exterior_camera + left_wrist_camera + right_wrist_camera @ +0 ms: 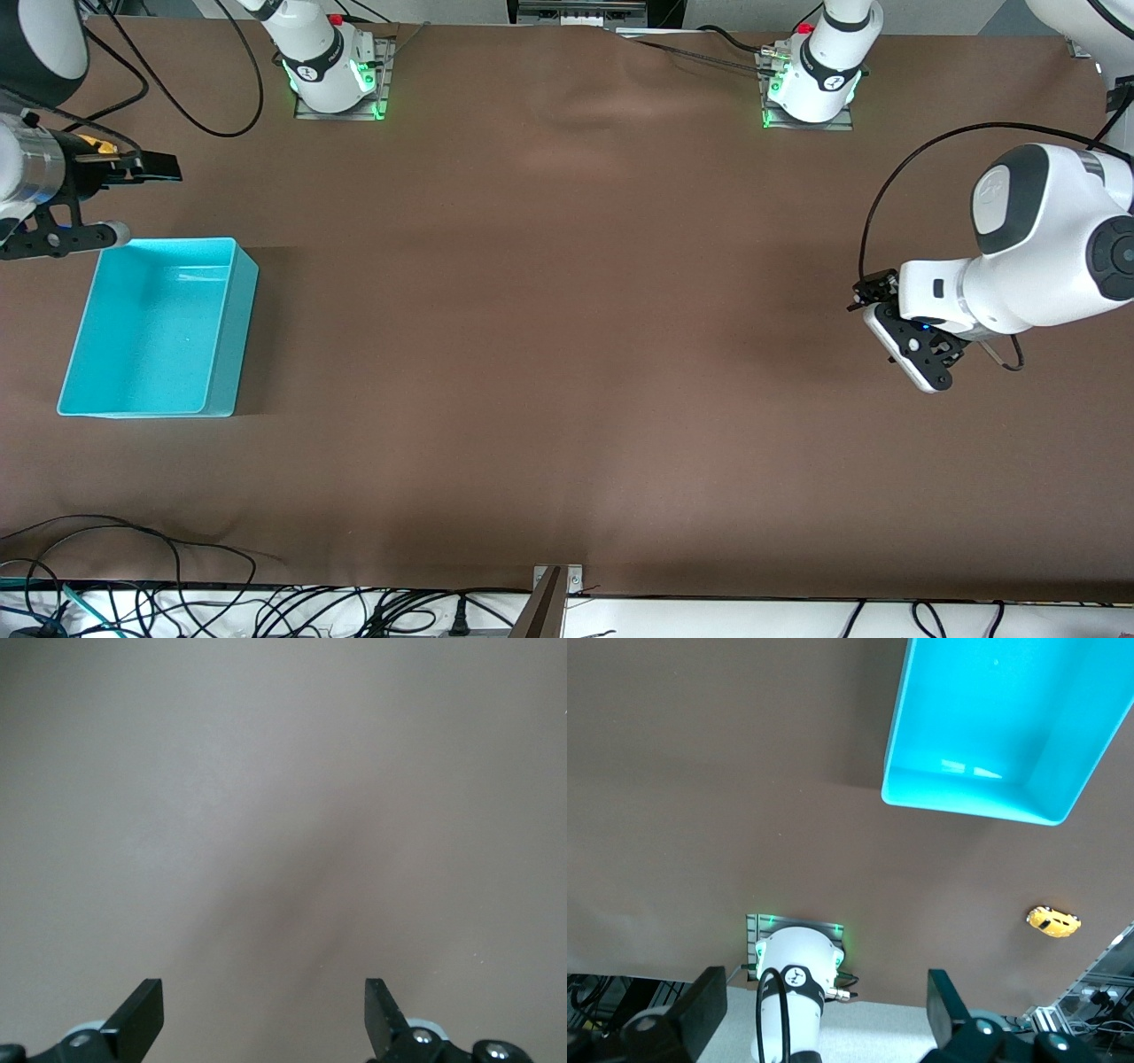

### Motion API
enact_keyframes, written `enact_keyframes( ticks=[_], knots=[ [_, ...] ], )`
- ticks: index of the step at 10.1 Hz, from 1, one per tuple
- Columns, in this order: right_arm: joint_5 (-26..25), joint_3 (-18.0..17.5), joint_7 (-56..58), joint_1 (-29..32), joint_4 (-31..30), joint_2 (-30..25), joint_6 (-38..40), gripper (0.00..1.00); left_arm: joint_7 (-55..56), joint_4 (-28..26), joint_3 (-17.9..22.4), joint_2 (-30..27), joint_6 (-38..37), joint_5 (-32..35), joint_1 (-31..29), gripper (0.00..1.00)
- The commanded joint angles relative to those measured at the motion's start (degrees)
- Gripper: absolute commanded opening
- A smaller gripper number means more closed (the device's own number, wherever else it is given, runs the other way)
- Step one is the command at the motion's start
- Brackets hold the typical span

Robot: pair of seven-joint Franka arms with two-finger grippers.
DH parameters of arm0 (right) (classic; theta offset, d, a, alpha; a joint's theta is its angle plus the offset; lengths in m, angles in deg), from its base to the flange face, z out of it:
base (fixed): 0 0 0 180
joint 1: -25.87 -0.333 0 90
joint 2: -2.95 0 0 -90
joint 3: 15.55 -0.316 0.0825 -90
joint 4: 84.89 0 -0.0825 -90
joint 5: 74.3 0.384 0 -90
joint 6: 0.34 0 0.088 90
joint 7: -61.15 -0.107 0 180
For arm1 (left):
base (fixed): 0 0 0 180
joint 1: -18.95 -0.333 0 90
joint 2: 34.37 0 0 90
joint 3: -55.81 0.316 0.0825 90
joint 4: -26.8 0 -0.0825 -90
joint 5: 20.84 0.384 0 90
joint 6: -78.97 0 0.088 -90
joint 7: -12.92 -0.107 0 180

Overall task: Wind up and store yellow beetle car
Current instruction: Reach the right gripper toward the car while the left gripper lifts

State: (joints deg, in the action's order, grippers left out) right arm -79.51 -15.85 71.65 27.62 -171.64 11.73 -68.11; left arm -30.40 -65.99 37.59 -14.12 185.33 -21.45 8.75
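The yellow beetle car [1052, 921] stands on the brown table, small and orange-yellow, farther from the front camera than the teal bin [983, 797]. In the front view the car [97, 146] peeks out from under my right gripper [164, 167], which hangs open over that spot, past the end of the bin [221, 354]. In the right wrist view my right gripper [828, 1010] holds nothing between its fingers. My left gripper [864, 292] is moving over bare table at the left arm's end. The left wrist view shows my left gripper [264, 1010] open and empty.
The bin is empty. The right arm's base [328, 62] and the left arm's base [819, 75] stand along the table's edge farthest from the front camera. Cables [133, 602] and a metal bracket [549, 602] lie along the edge nearest to it.
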Motion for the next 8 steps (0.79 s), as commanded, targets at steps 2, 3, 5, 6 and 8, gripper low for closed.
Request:
enact_keyframes(
  ticks=[2,3,5,6,8],
  knots=[
    [-1.21,0.04,6.78,3.43,-7.97,-5.34,-1.64,1.00,9.19,0.15,-0.32,-0.65,-0.54,0.27,4.65,1.00],
    [-2.34,-0.04,10.30,5.36,-10.53,-6.75,-3.66,1.00,12.78,0.24,-2.32,-0.65,-0.54,0.35,5.27,1.00],
    [-4.71,-0.31,17.42,8.44,-13.62,-8.34,-6.39,1.00,18.77,0.07,-4.54,-0.12,0.42,0.97,6.77,1.00],
    [-8.29,-0.31,21.72,9.67,-14.24,-8.52,-7.80,1.00,22.80,0.15,-4.80,-0.47,0.43,0.18,7.04,1.00],
    [-11.83,-0.31,30.85,12.04,-16.95,-9.22,-12.79,1.00,34.91,0.85,-5.85,-0.48,0.77,0.70,8.26,1.00]
  ],
)
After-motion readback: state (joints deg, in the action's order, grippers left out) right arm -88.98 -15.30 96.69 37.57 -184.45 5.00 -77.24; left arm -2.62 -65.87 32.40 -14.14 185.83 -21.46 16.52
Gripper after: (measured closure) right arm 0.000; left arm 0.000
